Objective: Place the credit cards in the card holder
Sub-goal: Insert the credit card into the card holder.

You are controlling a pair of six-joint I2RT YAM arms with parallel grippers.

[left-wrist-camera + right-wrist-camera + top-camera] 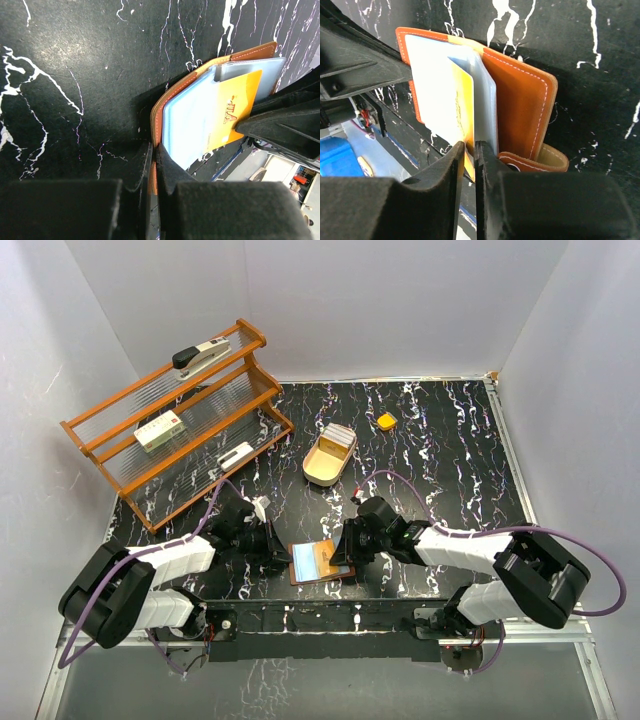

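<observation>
The brown leather card holder (318, 563) lies open near the table's front edge, between both grippers. My left gripper (277, 543) is shut on its left leather edge, seen clamped in the left wrist view (154, 150). My right gripper (347, 545) is opening around an orange-yellow credit card (462, 107) marked VIP, which sits partly inside the holder (520, 97) against a pale slot. The same card (235, 107) and holder (165, 100) show in the left wrist view. The snap tab (540, 161) hangs at the holder's right. More cards (340, 438) lie in the oval tray.
A tan oval wooden tray (322, 468) stands mid-table. A small yellow block (386, 421) lies behind it. A wooden rack (180, 425) at the back left holds a stapler (200, 355) and a white-and-green box (159, 430).
</observation>
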